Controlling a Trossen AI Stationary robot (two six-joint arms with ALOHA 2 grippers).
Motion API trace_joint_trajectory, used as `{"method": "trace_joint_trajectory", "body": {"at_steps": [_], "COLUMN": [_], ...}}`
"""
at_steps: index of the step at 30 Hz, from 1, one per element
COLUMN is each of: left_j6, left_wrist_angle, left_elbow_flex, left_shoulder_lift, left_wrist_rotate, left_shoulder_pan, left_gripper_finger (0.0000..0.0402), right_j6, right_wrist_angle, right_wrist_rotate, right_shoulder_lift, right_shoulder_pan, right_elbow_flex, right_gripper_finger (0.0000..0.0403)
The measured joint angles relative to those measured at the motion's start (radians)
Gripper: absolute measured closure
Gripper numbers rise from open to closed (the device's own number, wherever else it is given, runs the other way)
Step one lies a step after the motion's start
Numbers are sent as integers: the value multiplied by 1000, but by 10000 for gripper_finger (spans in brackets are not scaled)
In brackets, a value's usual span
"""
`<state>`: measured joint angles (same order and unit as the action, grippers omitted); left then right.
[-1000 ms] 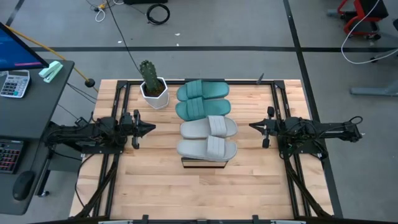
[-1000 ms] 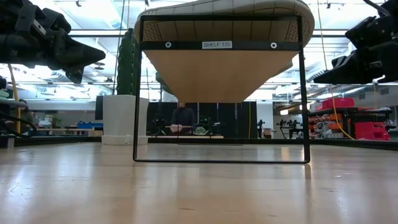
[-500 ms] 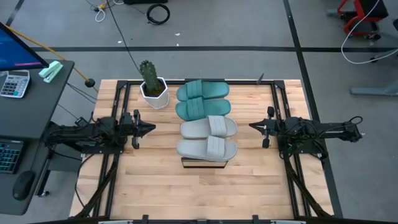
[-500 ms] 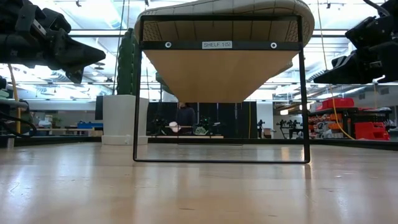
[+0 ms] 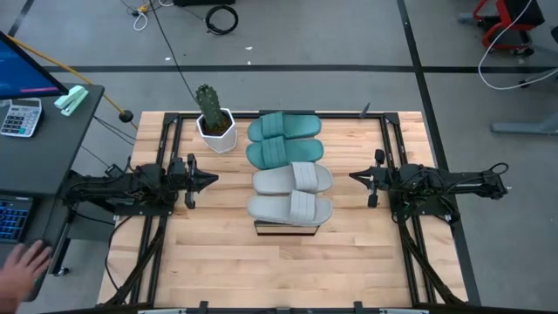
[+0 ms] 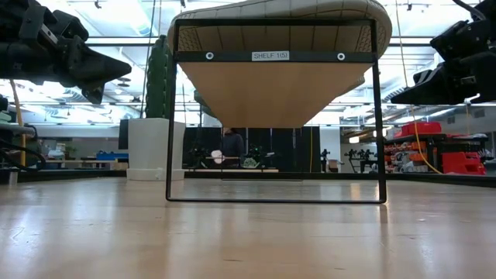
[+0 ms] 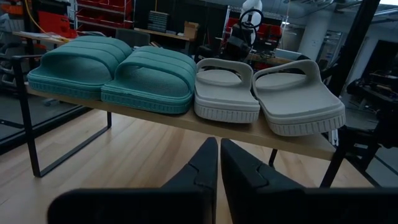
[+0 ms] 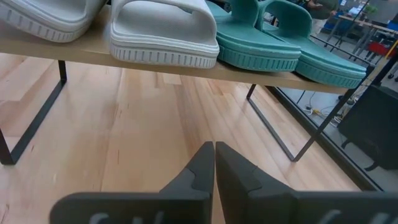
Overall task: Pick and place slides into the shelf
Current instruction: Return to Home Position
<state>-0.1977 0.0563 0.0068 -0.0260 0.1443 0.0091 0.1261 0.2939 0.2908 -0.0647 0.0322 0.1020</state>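
From above, both arms sit exactly as they did a second ago. The left gripper (image 5: pixel 212 180) is well to one side of the shelf (image 5: pixel 286 228) and the right gripper (image 5: pixel 353 176) is well to the other. The only newcomer is a person's hand (image 5: pixel 26 264), far from the shelf beyond the left arm and off the table. We judge the placing finished, with both arms already pulled back and at rest.

The shelf carries all four slides in a row. The two teal slides (image 5: pixel 285 139) are at the end nearest the cactus (image 5: pixel 209 105), and the two grey slides (image 5: pixel 292 194) are at the other end, each touching its neighbour.

At table height we see the shelf end-on, with a grey sole overhanging its top. Both grippers hang high and clear of the shelf, one on each side. A figure far behind the shelf has shifted slightly.

The left wrist view faces the shelf side-on. The arm's own fingers (image 7: pixel 205 165) are pressed together with nothing between them, and the slides lie flat on the shelf.

In the right wrist view that arm's fingers (image 8: pixel 202 163) are likewise closed on nothing. They point under the shelf, with grey and teal soles resting along its edge.
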Motion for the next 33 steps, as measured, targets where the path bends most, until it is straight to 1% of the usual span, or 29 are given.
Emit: {"method": "trace_joint_trajectory", "body": {"at_steps": [12,24,33], "left_j6": [0,0,0], "left_wrist_angle": [0,0,0], "left_elbow_flex": [0,0,0], "left_shoulder_lift": [0,0,0], "left_wrist_rotate": [0,0,0], "left_shoulder_pan": [0,0,0], "left_gripper_finger": [363,376,364], "right_j6": [0,0,0], "right_wrist_angle": [0,0,0], "right_wrist_rotate": [0,0,0], "right_shoulder_lift": [0,0,0], "right_shoulder_pan": [0,0,0], "right_elbow_flex": [0,0,0], "right_gripper_finger": [380,380,380]}}
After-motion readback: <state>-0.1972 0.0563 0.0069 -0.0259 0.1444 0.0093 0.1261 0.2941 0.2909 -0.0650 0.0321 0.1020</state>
